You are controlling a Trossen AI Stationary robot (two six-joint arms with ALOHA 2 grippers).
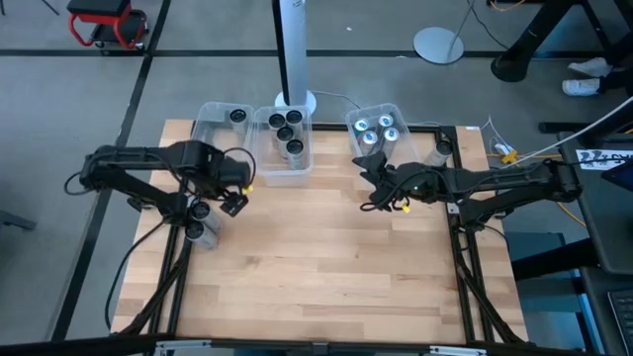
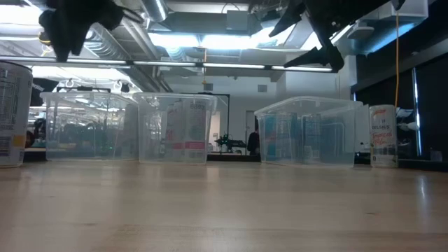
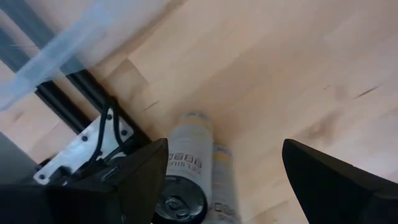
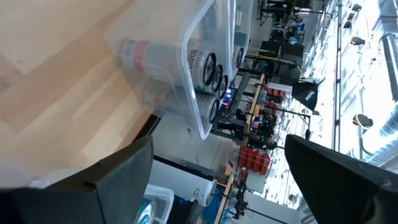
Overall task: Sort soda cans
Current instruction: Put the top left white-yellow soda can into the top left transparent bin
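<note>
Across a pale wooden surface (image 1: 326,257) framed in black rails, three clear bins sit along the far edge: the left bin (image 1: 220,124) holds one dark-topped can, the middle bin (image 1: 284,143) holds four dark-topped soda cans (image 1: 287,131), and the right bin (image 1: 381,129) holds silver cans with bluish tops (image 1: 378,131). Two loose cans (image 1: 202,222) stand at the surface's left edge, directly below the left pincer (image 1: 235,198), whose fingers are spread apart and empty (its wrist camera looks straight down on them). One more can (image 1: 442,150) stands just right of the right bin. The right pincer (image 1: 374,183), fingers likewise apart and holding nothing, hangs above the surface just in front of the right bin. A white pole on a round base (image 1: 294,99) rises behind the bins. Beyond lies grey flooring, a red cart (image 1: 107,22) and another round stand base (image 1: 438,44); the level view shows an open room with bright ceiling strip lights.
</note>
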